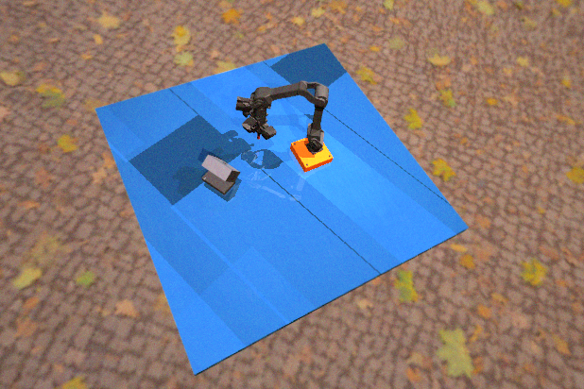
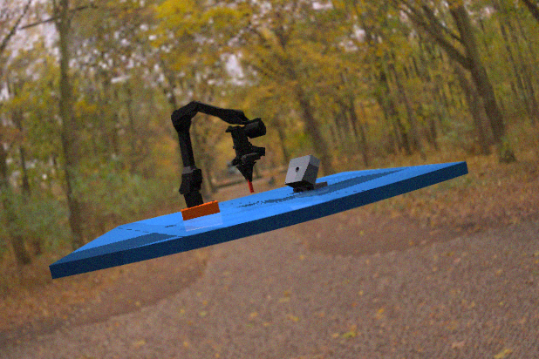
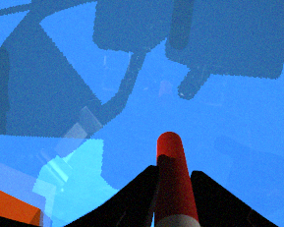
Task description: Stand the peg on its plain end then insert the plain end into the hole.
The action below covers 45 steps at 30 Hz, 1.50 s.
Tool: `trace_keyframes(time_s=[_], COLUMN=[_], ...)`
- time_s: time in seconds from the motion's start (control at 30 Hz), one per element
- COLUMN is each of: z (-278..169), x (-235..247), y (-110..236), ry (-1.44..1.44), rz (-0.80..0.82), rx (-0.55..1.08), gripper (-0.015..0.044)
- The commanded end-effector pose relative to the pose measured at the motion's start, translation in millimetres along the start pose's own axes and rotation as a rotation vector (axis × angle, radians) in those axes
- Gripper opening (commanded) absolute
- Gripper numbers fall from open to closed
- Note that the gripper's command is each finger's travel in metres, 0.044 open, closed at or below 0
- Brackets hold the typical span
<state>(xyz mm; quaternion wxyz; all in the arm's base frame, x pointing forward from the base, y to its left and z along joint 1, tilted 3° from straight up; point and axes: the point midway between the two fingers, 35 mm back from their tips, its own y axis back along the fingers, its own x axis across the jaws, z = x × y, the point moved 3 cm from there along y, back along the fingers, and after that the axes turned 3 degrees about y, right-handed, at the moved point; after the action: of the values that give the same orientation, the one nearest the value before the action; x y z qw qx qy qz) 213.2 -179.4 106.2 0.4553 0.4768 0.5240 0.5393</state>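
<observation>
Outdoor autumn woodland, yellow-leaved trees (image 2: 270, 20), leaf-strewn cobbled ground (image 1: 496, 319), blue table (image 1: 265, 253) standing on a path

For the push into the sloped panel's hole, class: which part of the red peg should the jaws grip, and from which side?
Grip the red peg at its banded end, coming from above, as the gripper does now. The peg hangs below the jaws, so its plain end stays free to enter the hole in the sloped panel.

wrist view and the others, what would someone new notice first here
The red peg stands out in the wrist view, clamped between the black fingers of the hand and hanging above the blue table. Beside it stands the grey sloped panel, its single dark hole facing the arm.
</observation>
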Motion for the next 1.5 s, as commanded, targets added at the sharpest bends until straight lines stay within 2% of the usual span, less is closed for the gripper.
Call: trace_keyframes(time_s=[0.0, 0.17, 1.47], z=[0, 1, 38], x=[0, 0, -2], y=[15, 29, 21], ry=[-0.004, -0.005, -0.261], rz=[-0.006, -0.006, 0.125], rx=[0.000, 0.002, -0.398], gripper=[0.0000, 0.0000, 0.0000])
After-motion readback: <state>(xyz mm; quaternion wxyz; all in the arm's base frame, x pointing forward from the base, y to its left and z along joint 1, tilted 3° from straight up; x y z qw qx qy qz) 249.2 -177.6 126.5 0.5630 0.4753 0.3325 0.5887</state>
